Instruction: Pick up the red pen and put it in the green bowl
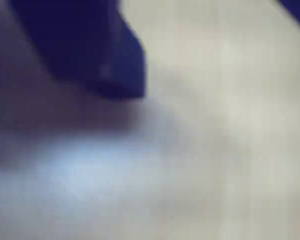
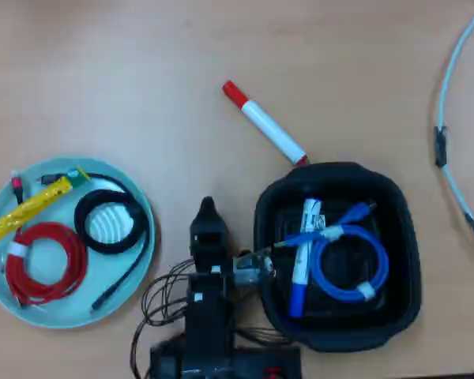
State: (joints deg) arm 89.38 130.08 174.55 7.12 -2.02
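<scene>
In the overhead view the red pen (image 2: pixel 265 125) lies free on the bench (image 2: pixel 126 71) in the upper middle of the frame, slanting from its red cap at upper left down to its tail, which sits at the top rim of the black tray (image 2: pixel 403 237); nothing grips it, so the pick-up looks not yet begun. The green bowl (image 2: pixel 138 264) sits at lower left, already crowded with a red cable coil (image 2: pixel 43 264), a black cable (image 2: pixel 110 225) and a yellow strip (image 2: pixel 28 209), which leaves little bare floor for the pen. The arm (image 2: pixel 209 300) rises from the bottom edge between bowl and tray, with the gripper (image 2: pixel 208 212) pointing up the frame, well short of the pen. Its jaws overlap from above, so I cannot tell how far apart they stand, though they hold nothing visible. The wrist view adds only blurred dark-blue jaw parts (image 1: pixel 90 45) at upper left and upper right over pale surface; no pen appears there. The tray holds a blue-capped marker (image 2: pixel 300 260) and a blue cable (image 2: pixel 347 264).
</scene>
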